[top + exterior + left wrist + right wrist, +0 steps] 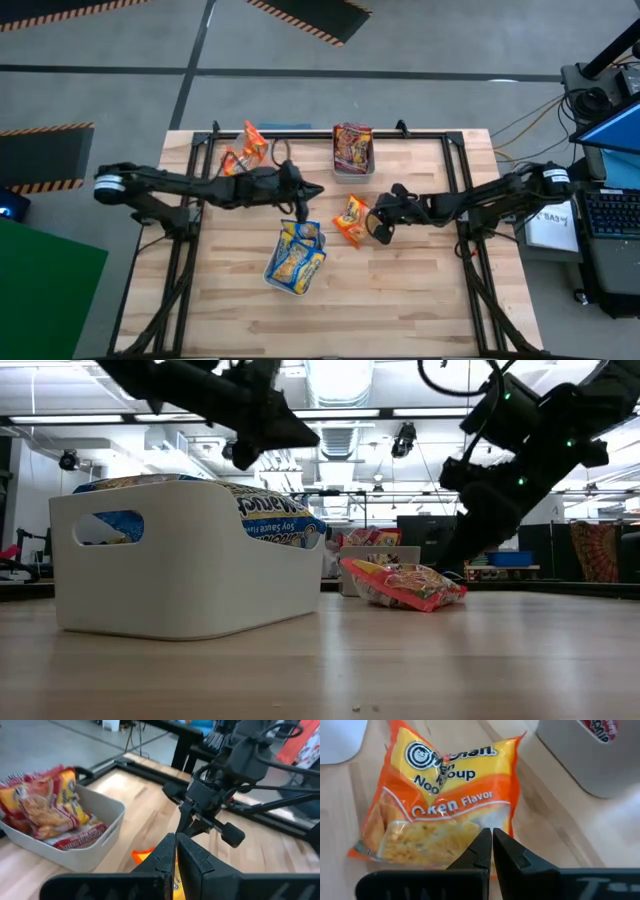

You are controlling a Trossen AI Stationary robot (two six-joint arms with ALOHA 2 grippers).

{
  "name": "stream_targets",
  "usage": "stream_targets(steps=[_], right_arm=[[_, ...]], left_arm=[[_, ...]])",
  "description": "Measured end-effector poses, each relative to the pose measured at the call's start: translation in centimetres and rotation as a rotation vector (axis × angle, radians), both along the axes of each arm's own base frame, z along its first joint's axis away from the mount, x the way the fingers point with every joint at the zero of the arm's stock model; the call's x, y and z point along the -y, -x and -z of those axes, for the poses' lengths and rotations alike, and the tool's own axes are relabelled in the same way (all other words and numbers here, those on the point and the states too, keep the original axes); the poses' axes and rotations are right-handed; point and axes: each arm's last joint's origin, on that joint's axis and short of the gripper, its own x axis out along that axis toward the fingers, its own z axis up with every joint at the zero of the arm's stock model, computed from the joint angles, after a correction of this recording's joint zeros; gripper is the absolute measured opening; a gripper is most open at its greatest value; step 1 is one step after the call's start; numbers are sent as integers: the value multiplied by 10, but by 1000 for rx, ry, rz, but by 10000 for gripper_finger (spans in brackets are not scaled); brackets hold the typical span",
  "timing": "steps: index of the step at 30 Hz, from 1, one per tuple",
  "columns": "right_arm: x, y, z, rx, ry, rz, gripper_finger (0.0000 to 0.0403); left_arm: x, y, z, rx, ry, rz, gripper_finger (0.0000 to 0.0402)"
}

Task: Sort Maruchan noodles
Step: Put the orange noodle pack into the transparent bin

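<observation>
Noodles sit in four spots. One orange packet lies loose on the table, beside the right gripper, whose fingers are pressed together just above it, holding nothing. Blue-and-yellow packets fill a white bin; red packets fill another bin. The left gripper hangs above the white bin, fingers closed and empty.

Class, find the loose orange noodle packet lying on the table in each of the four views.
High view: table centre, orange packet.
Low view: right of the white bin, at.
Left wrist view: corner behind fingers.
Right wrist view: fills the middle.
Shared landmark: right gripper beside it.
</observation>
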Motion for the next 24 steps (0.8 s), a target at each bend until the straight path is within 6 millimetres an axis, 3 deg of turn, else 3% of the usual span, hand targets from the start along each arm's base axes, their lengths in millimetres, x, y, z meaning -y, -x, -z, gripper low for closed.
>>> stream_targets(steps=[8, 12, 19, 24], right_arm=[[0, -10, 26, -75, 7, 7, 9], [0, -12, 44, -132, -3, 22, 9], [1, -12, 61, -179, -15, 40, 9], [1, -13, 61, -171, -17, 42, 9]], left_arm=[[-3, -33, 13, -155, 52, -14, 1], [-3, -46, 21, -209, 100, -10, 22], [-3, -64, 35, -250, 181, 24, 110], [-4, -78, 47, -309, 205, 11, 184]])
